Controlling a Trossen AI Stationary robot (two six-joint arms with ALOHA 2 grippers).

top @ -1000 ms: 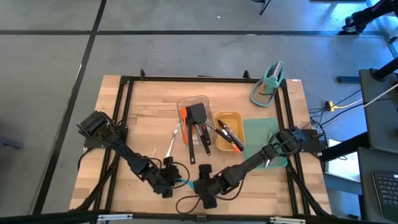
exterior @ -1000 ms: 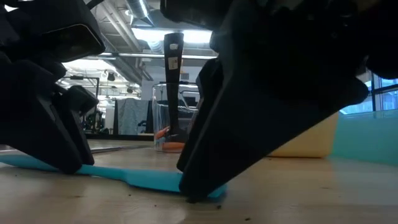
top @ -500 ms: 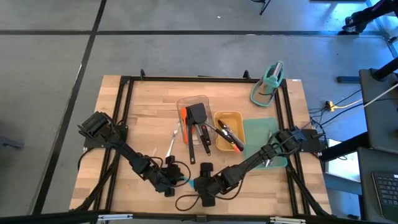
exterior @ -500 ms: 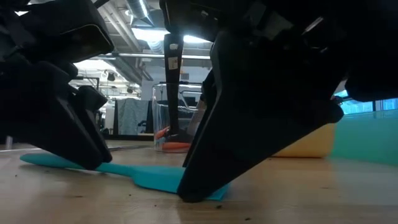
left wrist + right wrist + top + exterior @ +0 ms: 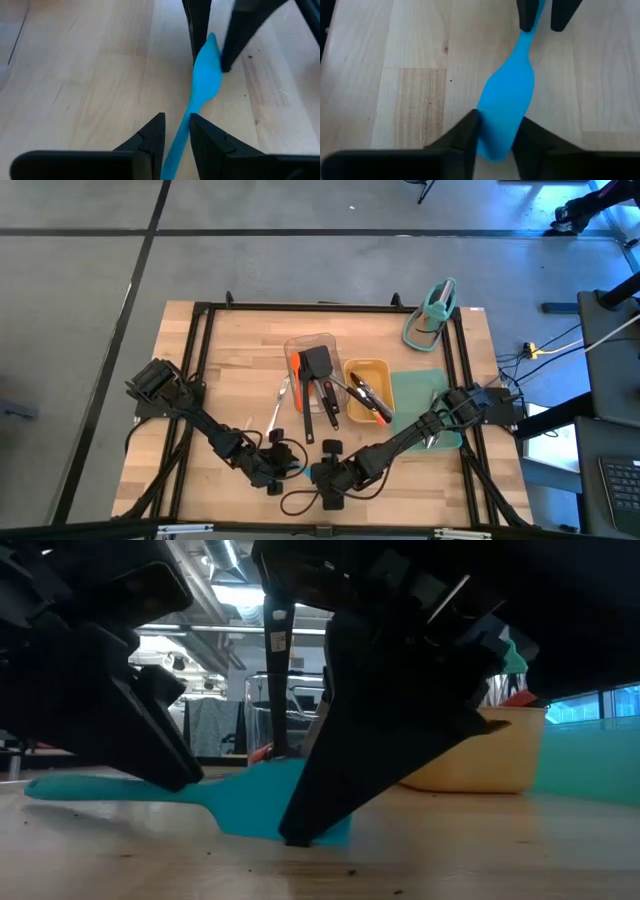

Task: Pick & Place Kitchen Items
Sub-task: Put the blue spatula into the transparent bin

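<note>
A blue spatula (image 5: 299, 472) lies near the table's near edge, between my two grippers. Its handle (image 5: 110, 786) points toward the table's left and its blade (image 5: 270, 802) toward the right. My left gripper (image 5: 280, 474) is shut on the handle and my right gripper (image 5: 317, 475) on the blade. Other utensils fill a clear tray (image 5: 312, 343) and a yellow tray (image 5: 368, 366): a black turner, an orange spatula, tongs. A steel fork (image 5: 275, 408) rests flat on the wood. My left gripper pinches the spatula's handle (image 5: 176, 145) between its two fingers (image 5: 150, 142), coming down at a slant from the table's left, the handle running through the gap. The handle sits just above the wood. My right gripper pinches the blade (image 5: 501, 125) across its width between both fingers (image 5: 465, 137), slanting down from the table's right. The blade is tilted up on edge, and a fingertip (image 5: 296, 838) touches the table.
A green mat (image 5: 420, 395) lies at the right side, with a teal stand (image 5: 432, 315) at the far right corner. A black cable (image 5: 300, 502) loops at the near edge below the grippers. Bare wood stretches to the left of the trays.
The spatula has come up off the wood. Its blade, flat a second ago, now stands tilted on edge between the right gripper's fingers, and its handle has risen slightly. The left gripper has edged a little toward the table's right, the right gripper toward the far side.
</note>
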